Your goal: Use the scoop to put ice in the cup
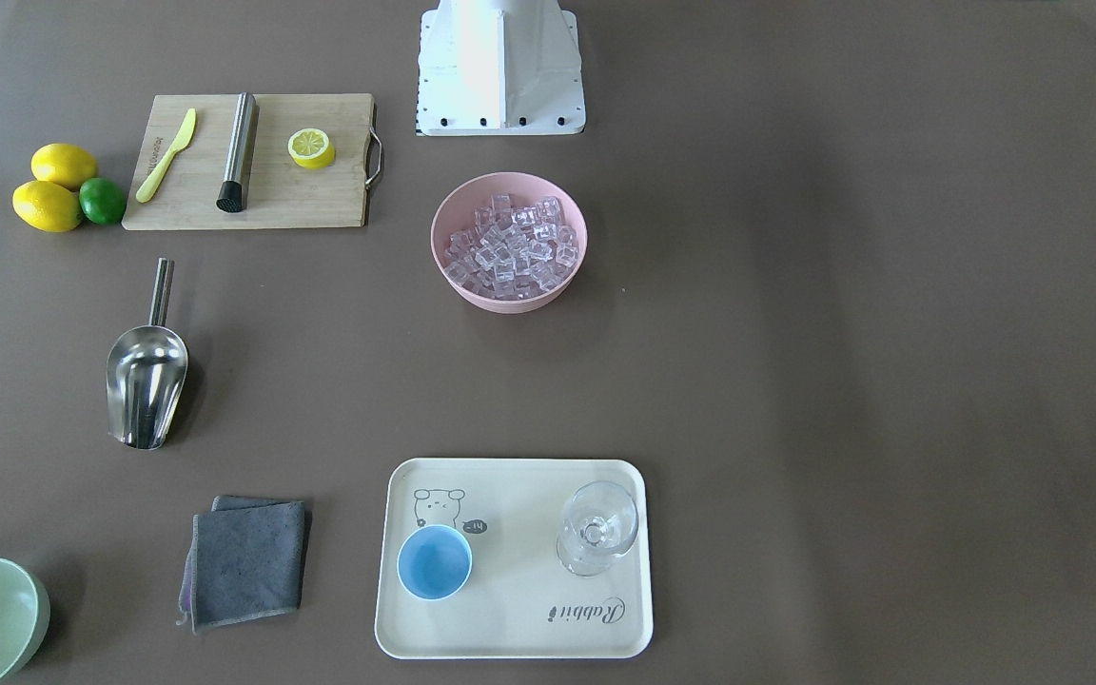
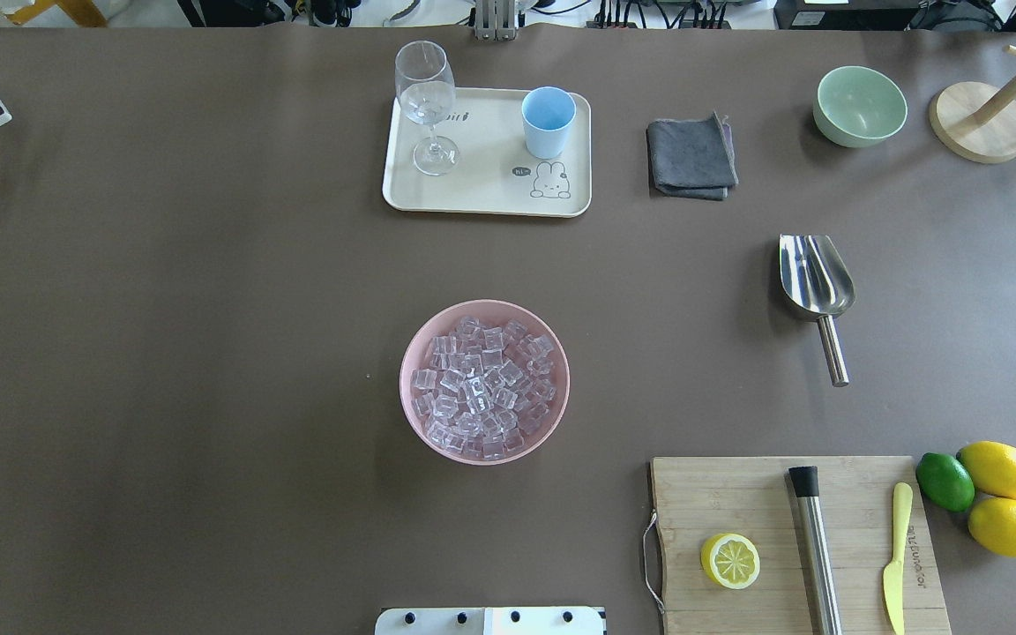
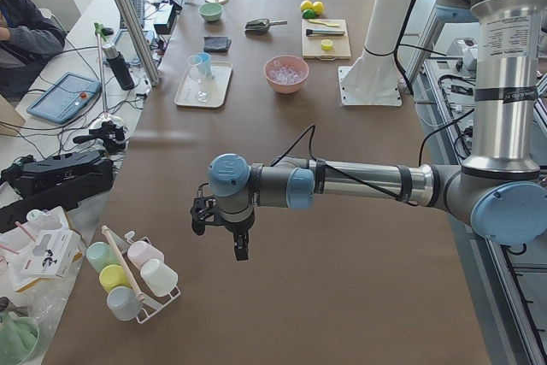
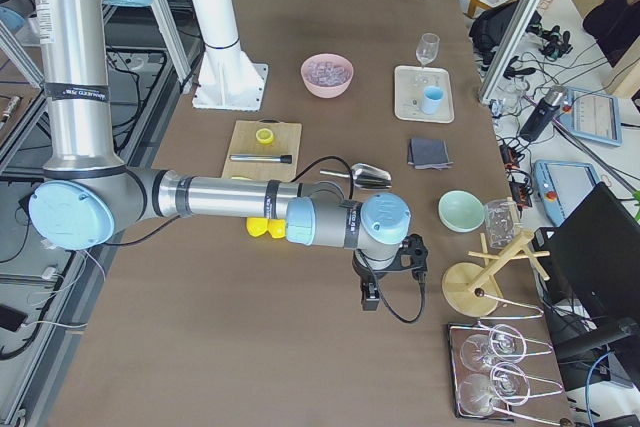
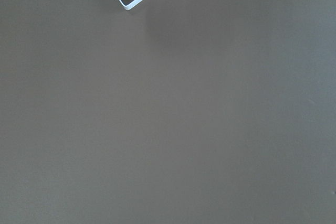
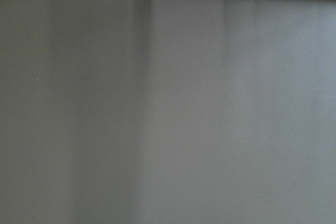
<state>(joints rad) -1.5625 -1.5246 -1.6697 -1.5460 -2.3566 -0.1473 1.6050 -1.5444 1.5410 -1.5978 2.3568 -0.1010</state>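
Silver-grey arms [image 3: 359, 184], two, each reach out level above the table [image 3: 342, 262], with the left gripper [image 3: 240, 245] and right gripper [image 4: 369, 295] pointing down; whether their jaws are apart or together cannot be told. In the front view one scoop [image 1: 146, 385] lies at left, trough toward the lower edge. Ice [image 1: 508, 249], many cubes, fills one pink bowl [image 1: 508, 301] at upper centre, and one cup [image 1: 434, 562] stands on one tray [image 1: 519, 609] at lower centre, beside one glass [image 1: 597, 528].

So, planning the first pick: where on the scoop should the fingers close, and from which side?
Probably the straight handle of the scoop, taken from above, across its width. It lies trough-up on the robot's right half, handle pointing toward the robot, nothing touching it.
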